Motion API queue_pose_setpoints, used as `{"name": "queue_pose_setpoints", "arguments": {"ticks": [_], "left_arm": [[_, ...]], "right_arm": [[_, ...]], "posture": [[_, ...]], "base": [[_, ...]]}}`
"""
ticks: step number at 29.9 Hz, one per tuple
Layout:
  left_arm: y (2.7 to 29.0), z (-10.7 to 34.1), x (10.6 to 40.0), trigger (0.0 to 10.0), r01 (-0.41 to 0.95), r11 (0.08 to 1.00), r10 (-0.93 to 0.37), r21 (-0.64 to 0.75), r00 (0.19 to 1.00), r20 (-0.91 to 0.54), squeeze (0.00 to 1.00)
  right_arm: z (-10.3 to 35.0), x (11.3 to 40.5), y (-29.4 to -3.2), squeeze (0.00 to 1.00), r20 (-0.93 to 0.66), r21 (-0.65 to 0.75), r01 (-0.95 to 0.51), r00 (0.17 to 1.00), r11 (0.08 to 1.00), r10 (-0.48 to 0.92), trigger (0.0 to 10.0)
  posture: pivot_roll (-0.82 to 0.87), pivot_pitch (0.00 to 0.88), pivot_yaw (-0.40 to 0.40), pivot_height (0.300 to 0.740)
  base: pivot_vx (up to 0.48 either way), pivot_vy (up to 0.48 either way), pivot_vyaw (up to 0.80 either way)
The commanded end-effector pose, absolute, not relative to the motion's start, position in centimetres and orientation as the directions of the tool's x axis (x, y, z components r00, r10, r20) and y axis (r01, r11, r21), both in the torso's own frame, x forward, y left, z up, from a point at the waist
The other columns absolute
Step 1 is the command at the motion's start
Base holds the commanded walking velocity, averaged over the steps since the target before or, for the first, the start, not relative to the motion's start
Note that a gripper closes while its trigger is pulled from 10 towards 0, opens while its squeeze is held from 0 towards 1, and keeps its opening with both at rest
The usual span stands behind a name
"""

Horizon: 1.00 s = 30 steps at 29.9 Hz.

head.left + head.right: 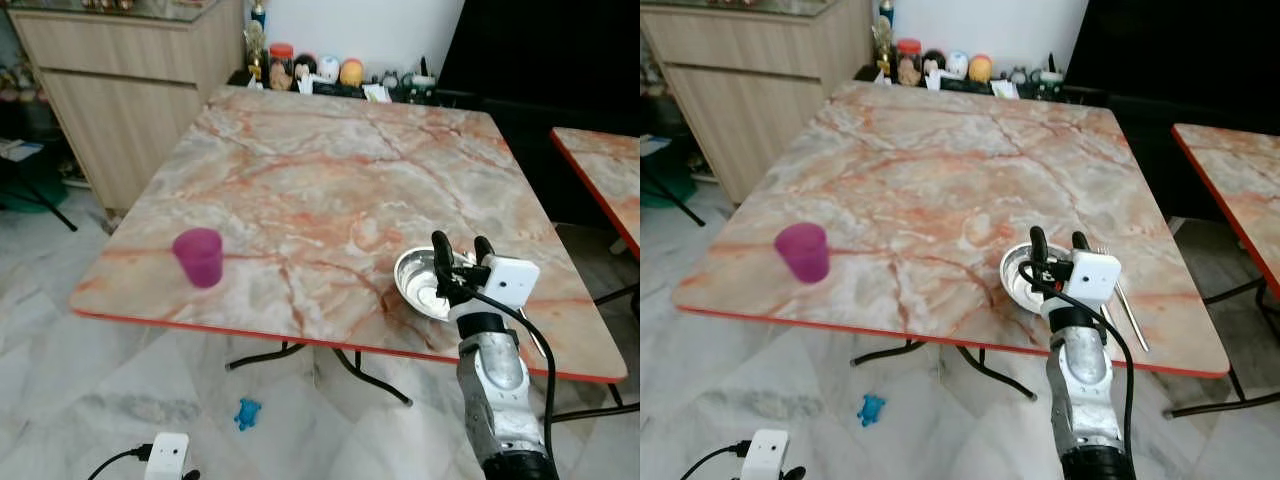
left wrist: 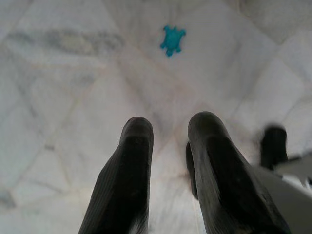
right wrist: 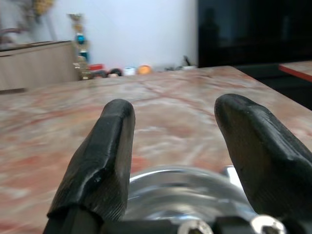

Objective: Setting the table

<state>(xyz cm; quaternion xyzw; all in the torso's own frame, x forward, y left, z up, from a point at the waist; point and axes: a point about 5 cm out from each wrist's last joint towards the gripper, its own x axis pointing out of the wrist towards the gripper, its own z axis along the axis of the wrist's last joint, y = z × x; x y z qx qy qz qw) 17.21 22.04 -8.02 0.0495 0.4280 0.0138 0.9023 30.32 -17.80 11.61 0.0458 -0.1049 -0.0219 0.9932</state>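
Right wrist view has the right gripper with fingers spread wide above the steel bowl, gripping nothing; the bowl sits close to the counter's near edge, so a clumsy nudge could tip it off; the purple cup stands far left; the left gripper, fingers narrowly parted, hangs over the floor.

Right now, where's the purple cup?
The purple cup stands on the marble table near its front left corner, well left of the steel bowl at the right gripper.
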Motion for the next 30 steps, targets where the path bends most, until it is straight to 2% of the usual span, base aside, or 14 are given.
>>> {"name": "queue_pose_setpoints", "arguments": {"ticks": [1, 9, 19, 24, 27, 30], "left_arm": [[21.3, -8.0, 17.6, 10.0, 0.026, 0.996, 0.05, 0.087, 0.64, -0.767, 0.0], [21.3, -8.0, 17.6, 10.0, 0.027, 0.995, 0.052, 0.091, 0.642, -0.765, 0.0], [21.3, -8.0, 17.6, 10.0, 0.047, 0.994, 0.046, 0.1, 0.643, -0.764, 0.0], [21.1, -8.0, 17.5, 10.0, 0.057, 0.993, 0.041, 0.101, 0.64, -0.767, 0.0], [21.0, -8.0, 17.7, 10.0, 0.062, 0.993, 0.037, 0.1, 0.642, -0.766, 0.0], [21.0, -8.0, 17.7, 10.0, 0.063, 0.993, 0.037, 0.101, 0.643, -0.765, 0.0]], "right_arm": [[11.5, 30.2, -18.9, 0.0, 0.196, 0.095, 0.066, 0.977, 0.993, -0.084, 10.0], [11.2, 29.4, -19.3, 0.0, 0.179, 0.124, 0.089, 0.978, 0.988, -0.111, 10.0], [11.2, 26.3, -22.4, 0.0, 0.135, 0.204, 0.186, 0.967, 0.961, -0.215, 10.0], [10.3, 25.8, -23.2, 0.0, 0.029, 0.226, 0.168, 0.983, 0.96, -0.179, 10.0], [9.1, 26.1, -22.8, 0.0, -0.095, 0.223, 0.123, 0.99, 0.967, -0.104, 10.0], [9.3, 26.4, -22.3, 0.0, -0.073, 0.203, 0.072, 0.996, 0.977, -0.059, 10.0]], "posture": [[0.09, 0.0, -0.062, 0.74], [0.09, 0.0, -0.064, 0.74], [0.08, 0.0, -0.063, 0.74], [0.07, 0.0, -0.061, 0.74], [0.07, 0.0, -0.059, 0.74], [0.08, 0.0, -0.061, 0.74]], "base": [[0.0, 0.0, 0.0], [0.0, 0.0, 0.0], [0.0, 0.0, 0.0], [0.0, 0.0, 0.0], [0.0, 0.0, 0.0], [0.0, 0.0, 0.0]]}}
